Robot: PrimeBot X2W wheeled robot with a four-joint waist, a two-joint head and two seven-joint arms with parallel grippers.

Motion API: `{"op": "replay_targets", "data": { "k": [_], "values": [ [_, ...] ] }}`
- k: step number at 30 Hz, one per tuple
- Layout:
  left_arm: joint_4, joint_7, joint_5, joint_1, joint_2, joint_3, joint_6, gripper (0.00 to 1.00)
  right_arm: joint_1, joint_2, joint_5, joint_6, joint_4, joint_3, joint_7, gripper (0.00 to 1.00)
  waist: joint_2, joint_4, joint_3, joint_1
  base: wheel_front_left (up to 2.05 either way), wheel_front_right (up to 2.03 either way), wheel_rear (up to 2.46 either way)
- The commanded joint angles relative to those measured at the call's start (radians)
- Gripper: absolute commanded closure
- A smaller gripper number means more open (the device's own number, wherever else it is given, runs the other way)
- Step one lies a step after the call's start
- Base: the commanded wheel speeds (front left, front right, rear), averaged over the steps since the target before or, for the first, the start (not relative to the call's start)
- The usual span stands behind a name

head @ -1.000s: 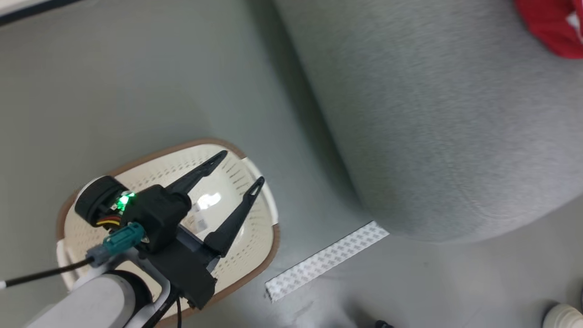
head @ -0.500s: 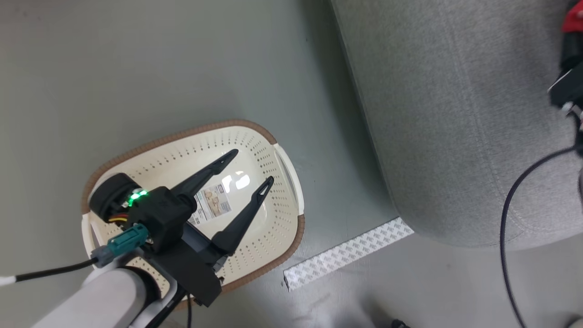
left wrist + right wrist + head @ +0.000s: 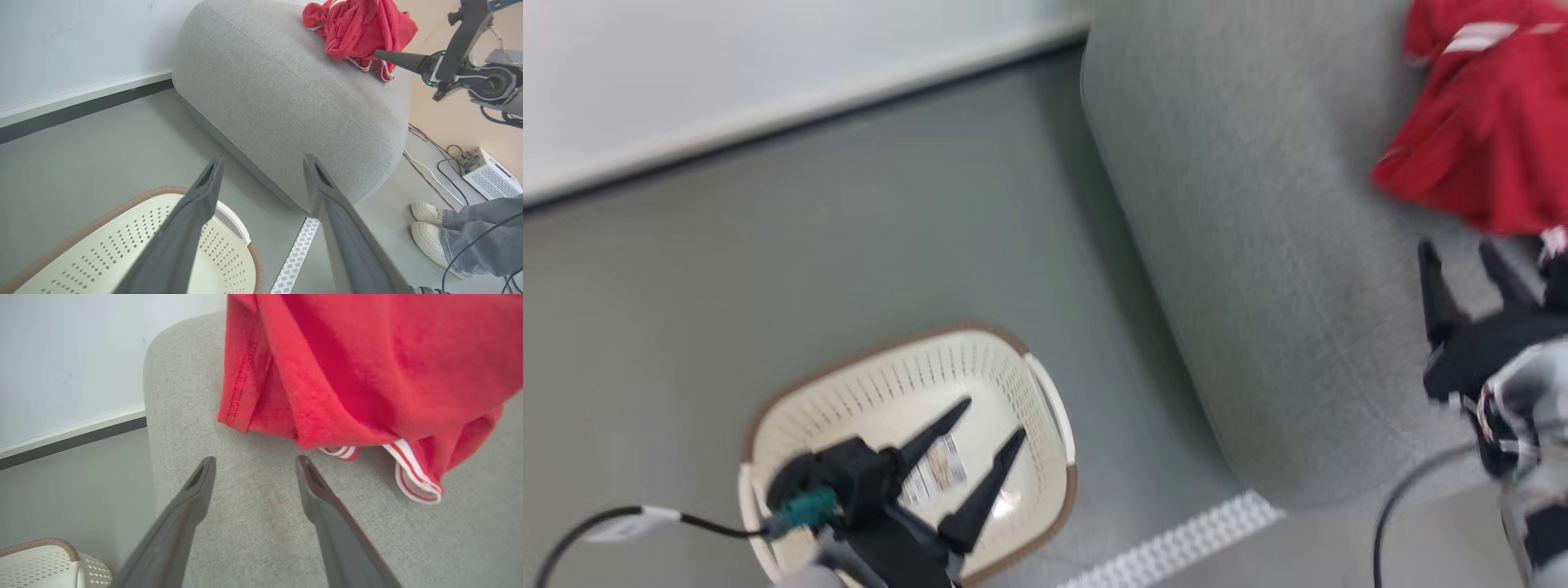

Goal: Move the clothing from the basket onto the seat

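Right gripper (image 3: 255,459) stood wide open and empty over the seat (image 3: 253,531), fingertips just short of the red clothing (image 3: 347,367), which lay heaped on the seat. Left gripper (image 3: 995,416), likewise wide open and holding nothing, hung above the basket (image 3: 1013,367) on the floor (image 3: 809,245).

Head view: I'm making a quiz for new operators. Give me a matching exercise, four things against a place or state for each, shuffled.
Things:
1. clothing
2. basket
3. left tool
4. right tool

Places or states:
A. open, above the basket
B. standing on the floor
C. open, over the seat
D. heaped on the seat

Pairs: 1-D, 2-B, 3-A, 4-C.
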Motion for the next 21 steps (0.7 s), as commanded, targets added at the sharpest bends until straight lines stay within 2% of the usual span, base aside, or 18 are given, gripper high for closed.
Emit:
{"op": "replay_targets", "data": {
  "k": [1, 3, 13, 18, 21],
  "values": [
    [0.026, -0.020, -0.023, 0.042, -0.021, -0.011, -0.001, 0.00, 0.070, -0.003, 0.002, -0.001, -0.031, -0.015, 0.012, 0.00, 0.0001, 0.034, -0.207, 0.0002, 0.00, 0.00, 0.00],
    [0.053, -0.035, -0.033, 0.061, -0.043, -0.020, -0.004, 0.00, 0.126, -0.015, 0.005, -0.001, -0.070, -0.032, 0.024, 0.00, 0.0001, 0.050, -0.250, 0.0002, 0.00, 0.00, 0.00],
    [0.136, -0.080, -0.080, 0.142, -0.106, -0.036, -0.002, 0.00, 0.372, 0.030, -0.051, 0.000, -0.319, -0.097, 0.123, 0.00, 0.0001, 0.094, -0.414, 0.0002, 0.00, 0.00, 0.00],
    [0.150, -0.098, -0.091, 0.180, -0.112, -0.022, 0.012, 0.00, 0.486, 0.097, -0.093, 0.000, -0.483, -0.117, 0.142, 0.00, 0.0001, 0.133, -0.453, 0.0002, 0.00, 0.00, 0.00],
    [0.157, -0.110, -0.081, 0.195, -0.106, -0.006, 0.023, 0.00, 0.529, 0.136, -0.100, 0.000, -0.541, -0.123, 0.142, 0.00, 0.0001, 0.170, -0.474, 0.0002, 0.00, 0.00, 0.00]
  ]
}}
